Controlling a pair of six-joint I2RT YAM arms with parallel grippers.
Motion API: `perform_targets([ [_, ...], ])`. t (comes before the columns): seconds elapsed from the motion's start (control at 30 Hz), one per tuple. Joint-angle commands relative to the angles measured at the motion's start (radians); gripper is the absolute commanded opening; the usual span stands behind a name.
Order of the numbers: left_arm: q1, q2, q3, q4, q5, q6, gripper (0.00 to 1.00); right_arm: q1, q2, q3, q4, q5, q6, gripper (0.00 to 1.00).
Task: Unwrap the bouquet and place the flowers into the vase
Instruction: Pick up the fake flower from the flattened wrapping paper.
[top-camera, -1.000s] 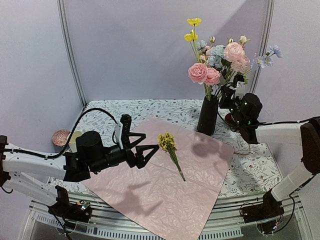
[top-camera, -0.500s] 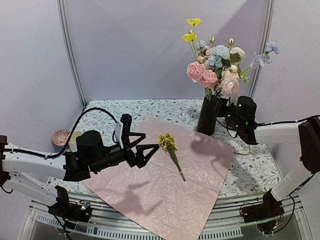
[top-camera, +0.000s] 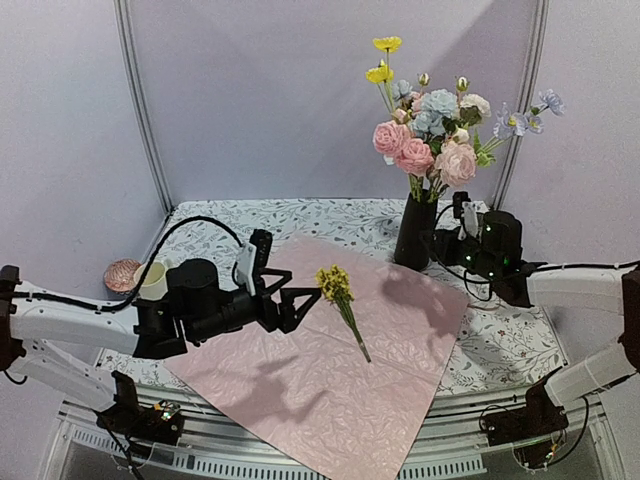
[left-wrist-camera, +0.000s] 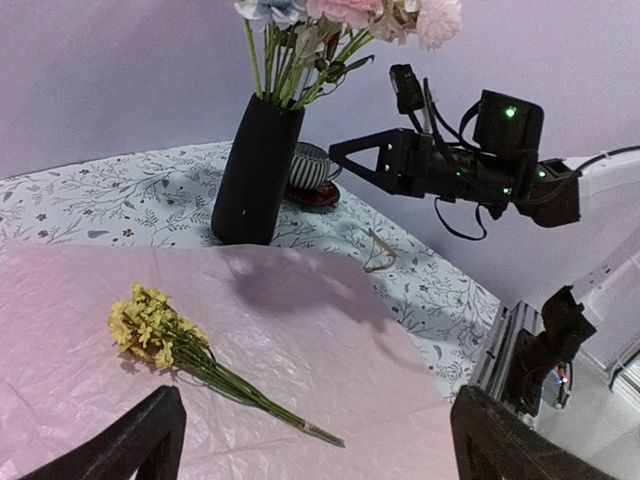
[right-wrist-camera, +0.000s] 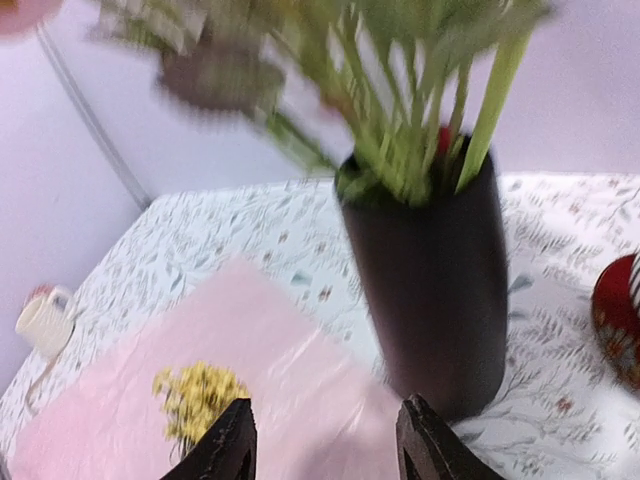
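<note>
Pink paper (top-camera: 300, 400) flat, left of vase (top-camera: 414, 232); yellow sprig (top-camera: 345, 310) on it. Left gripper (top-camera: 302, 303) farther left, jaws spread wide, nothing held: pinch stem, lift slow. Right gripper (right-wrist-camera: 325, 440) beside vase, jaws partly apart, likely holding nothing; view blurry.

Soft, even light from above casts faint shadows on the pink paper (top-camera: 400, 340); the top and left wrist views are sharp, while motion blur smears the flowers (right-wrist-camera: 400, 150) in the right wrist view.
</note>
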Motion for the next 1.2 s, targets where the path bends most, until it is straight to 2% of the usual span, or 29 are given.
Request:
perform_targets([
  [0.0, 0.022, 0.042, 0.052, -0.068, -0.029, -0.041, 0.94, -0.003, -0.026, -0.061, -0.081, -0.178, 0.040, 0.50],
  [0.1, 0.032, 0.059, 0.060, -0.079, -0.043, -0.075, 0.94, 0.029, 0.008, -0.066, -0.124, -0.228, 0.069, 0.49],
  [0.27, 0.067, 0.066, 0.059, -0.091, -0.046, -0.129, 0.94, 0.188, 0.111, -0.039, -0.147, -0.215, 0.078, 0.51],
  [0.5, 0.096, 0.060, 0.054, -0.125, -0.026, -0.157, 0.93, 0.336, 0.288, 0.140, -0.269, -0.219, 0.072, 0.52],
  [0.77, 0.109, 0.032, 0.030, -0.133, -0.033, -0.162, 0.93, 0.383, 0.452, 0.368, -0.490, -0.183, 0.047, 0.52],
  [1.17, 0.121, 0.002, -0.002, -0.129, -0.021, -0.163, 0.92, 0.392, 0.606, 0.576, -0.656, -0.099, 0.033, 0.47],
])
